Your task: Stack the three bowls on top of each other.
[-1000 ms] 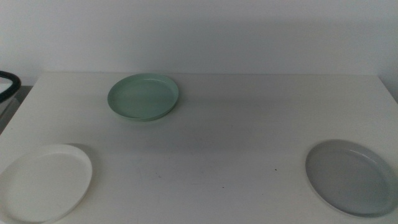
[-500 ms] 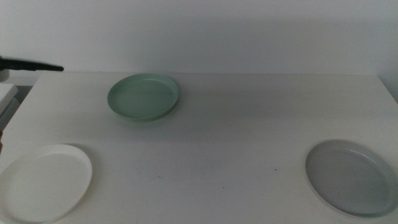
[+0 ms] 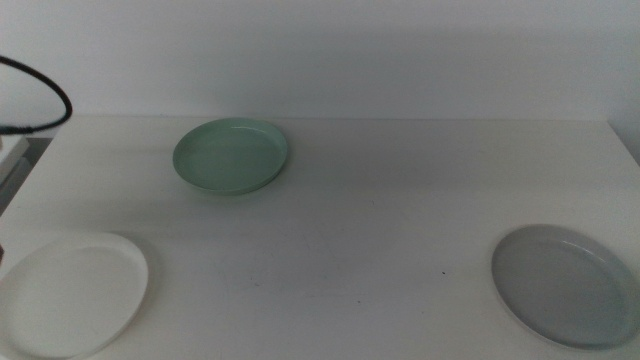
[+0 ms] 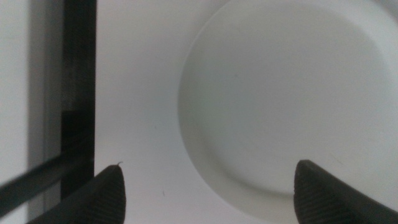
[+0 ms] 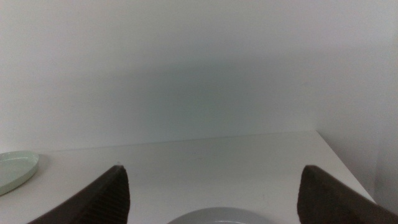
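Note:
Three bowls lie apart on the white table. The mint green bowl [image 3: 230, 156] is at the back left, the white bowl [image 3: 70, 292] at the front left corner, and the light grey bowl [image 3: 565, 283] at the front right. Neither gripper shows in the middle view. In the left wrist view, my left gripper [image 4: 208, 199] hangs open above the white bowl [image 4: 292, 106], over its rim on the side toward the table's edge. In the right wrist view, my right gripper [image 5: 214, 200] is open, with the grey bowl's rim [image 5: 217, 216] just below it and the green bowl [image 5: 15, 169] far off.
A black cable [image 3: 55, 100] loops in at the upper left, beyond the table's left edge. A dark strip [image 4: 78, 93] runs along the table's edge beside the white bowl. A pale wall stands behind the table [image 3: 400, 200].
The black cable at the upper left has swung from a low curve to a straight line and now to a raised loop. The three bowls have not moved.

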